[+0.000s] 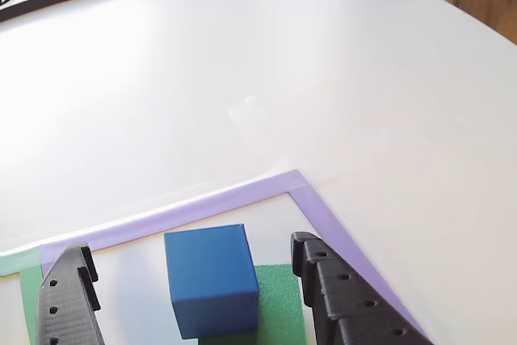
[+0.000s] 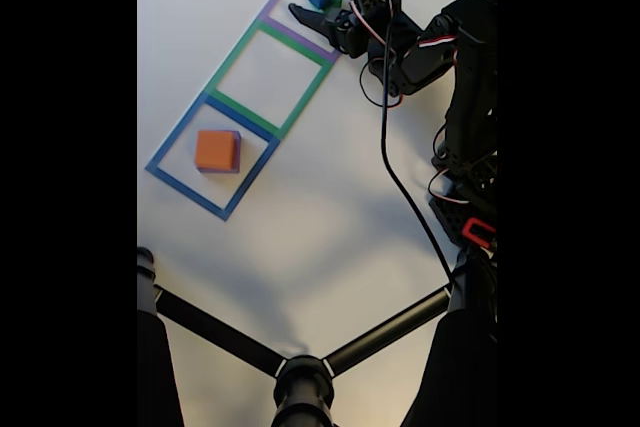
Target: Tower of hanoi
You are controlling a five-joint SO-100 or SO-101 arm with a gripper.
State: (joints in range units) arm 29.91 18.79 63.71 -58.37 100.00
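With the end effector spread open astride the blue cube, which sits on a green block in the purple frame at 12 o'clock on the desk, an off-centre closure may tip the cube off the block.

Hobby or lab bench setting: round white desk with taped colour squares and a camera tripod

Close wrist camera; distant overhead camera.

black arm with looping black and red cables, its end effector fingers ribbed and dotted with holes.
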